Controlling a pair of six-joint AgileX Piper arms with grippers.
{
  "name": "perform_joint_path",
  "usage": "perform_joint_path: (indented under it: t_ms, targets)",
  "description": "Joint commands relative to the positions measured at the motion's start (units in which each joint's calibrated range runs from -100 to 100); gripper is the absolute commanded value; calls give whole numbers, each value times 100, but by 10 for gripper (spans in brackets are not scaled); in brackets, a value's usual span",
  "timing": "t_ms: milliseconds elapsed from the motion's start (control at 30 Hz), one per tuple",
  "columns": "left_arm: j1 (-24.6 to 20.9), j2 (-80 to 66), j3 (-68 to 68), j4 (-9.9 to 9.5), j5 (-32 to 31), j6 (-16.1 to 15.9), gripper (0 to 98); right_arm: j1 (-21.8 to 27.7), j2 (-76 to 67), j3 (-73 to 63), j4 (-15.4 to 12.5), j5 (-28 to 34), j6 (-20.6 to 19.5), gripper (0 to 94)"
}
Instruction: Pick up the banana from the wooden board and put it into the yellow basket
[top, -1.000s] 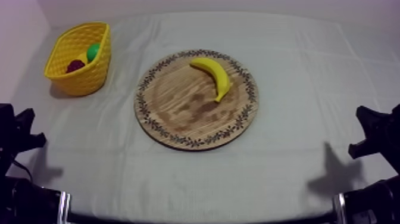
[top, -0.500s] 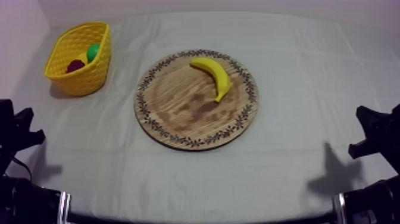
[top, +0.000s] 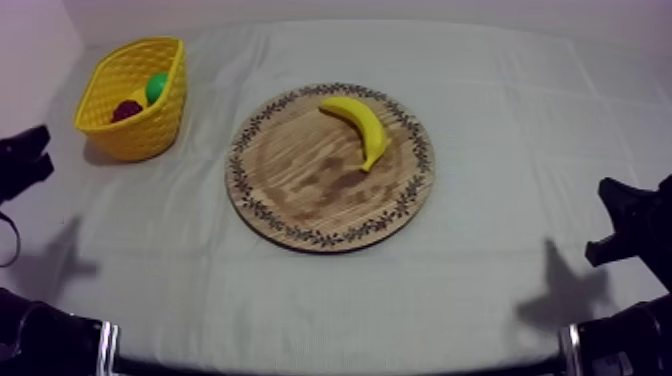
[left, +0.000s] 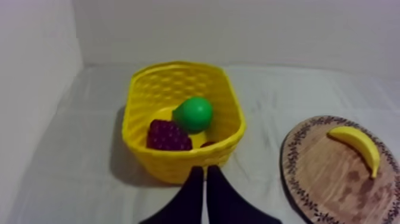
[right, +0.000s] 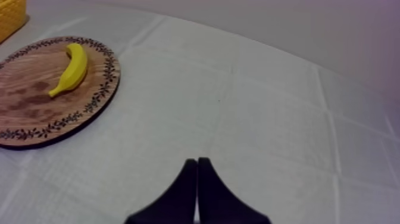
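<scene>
- Top view: a grey-white cloth (top: 480, 120) is covering the whole table. It is lying flat, with faint fold lines crossing it.
- A pale wall (top: 30, 40) is rising behind the table and along its left side.
- The round wooden board (top: 300, 200) is sitting about mid-table. The banana (top: 358, 122) is lying on its far right part, inside the patterned rim. Its thin end is pointing toward the near edge.
- The yellow basket (top: 140, 130) is standing at the far left of the cloth, well apart from the board. It is casting a shadow on its near side.
- A green pear (top: 156, 87) and a dark bunch of grapes (top: 127, 109) are lying side by side inside the basket.
- My left gripper (left: 204, 174) is pointing at the basket's near wall. I am pressing its two black fingers together into a narrow wedge, gripping nothing.
- My right gripper (right: 197, 162) is hanging over bare cloth, well apart from the board and the banana. Its fingers are likewise lying together on nothing.
- Soft shadows (top: 560, 290) of my arms are falling on the cloth near the front edge, one at each side.
</scene>
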Motion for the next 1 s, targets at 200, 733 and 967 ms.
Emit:
perform_joint_path:
  t_ms: [200,733,967]
  targets:
    - [584,1497,-1726,22,115,-263,0,-11,0,-5,-1,2,0,3]
    - [1341,3353,-4120,462,1307,-995,0,-30,0,-5,-1,2,1,3]
    - [1694,3973,-4922,549,1654,-1263,0,-30,0,-5,-1,2,1,3]
